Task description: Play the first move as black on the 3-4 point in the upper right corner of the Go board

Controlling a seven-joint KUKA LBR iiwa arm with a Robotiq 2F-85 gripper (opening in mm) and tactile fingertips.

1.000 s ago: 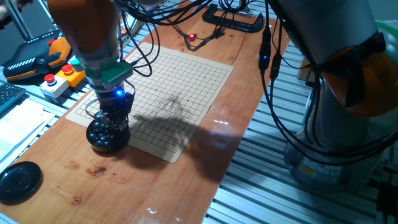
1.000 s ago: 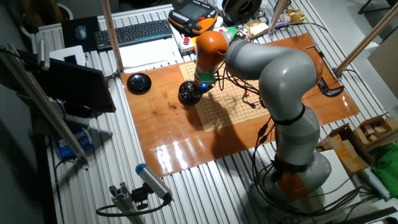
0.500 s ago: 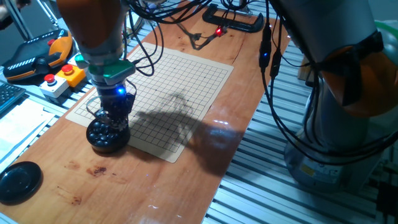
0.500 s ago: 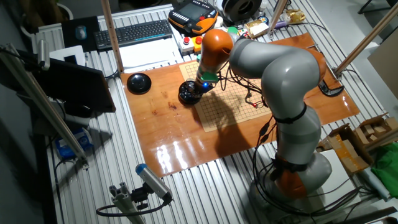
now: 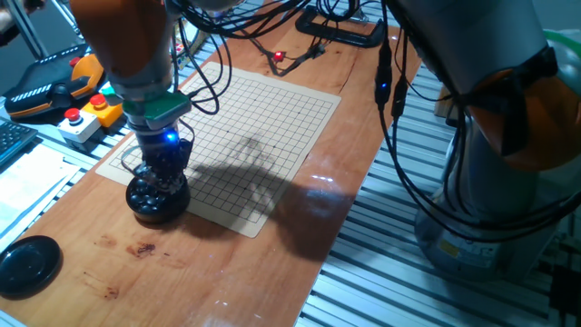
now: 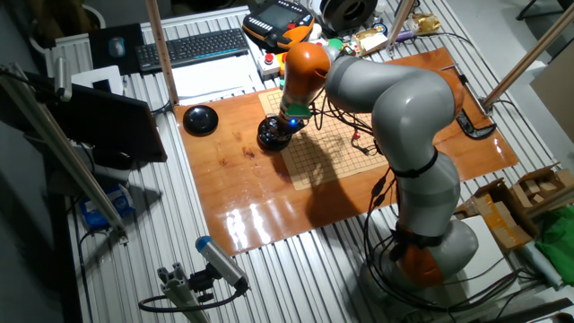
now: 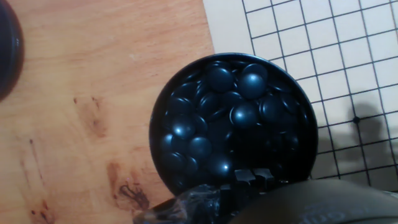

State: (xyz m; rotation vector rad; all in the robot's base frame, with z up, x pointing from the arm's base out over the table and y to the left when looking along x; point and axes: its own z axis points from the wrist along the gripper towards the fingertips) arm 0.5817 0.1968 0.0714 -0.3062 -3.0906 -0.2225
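— Why hover there?
— In one fixed view my fingers (image 5: 162, 182) hang over the bowl (image 5: 156, 202) beside the Go board (image 5: 263, 127).
— And from the hand?
— Black stones (image 7: 242, 115) heaped below; my grip is shut.

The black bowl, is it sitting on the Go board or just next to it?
Touching. In the hand view the black bowl overlaps the Go board, covering its grid lines, with its left part on the wooden table.

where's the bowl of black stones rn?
The bowl of black stones sits at the middle of the Go board's near side in one fixed view, overlapping its edge, directly under the gripper; the hand view shows it full of stones.
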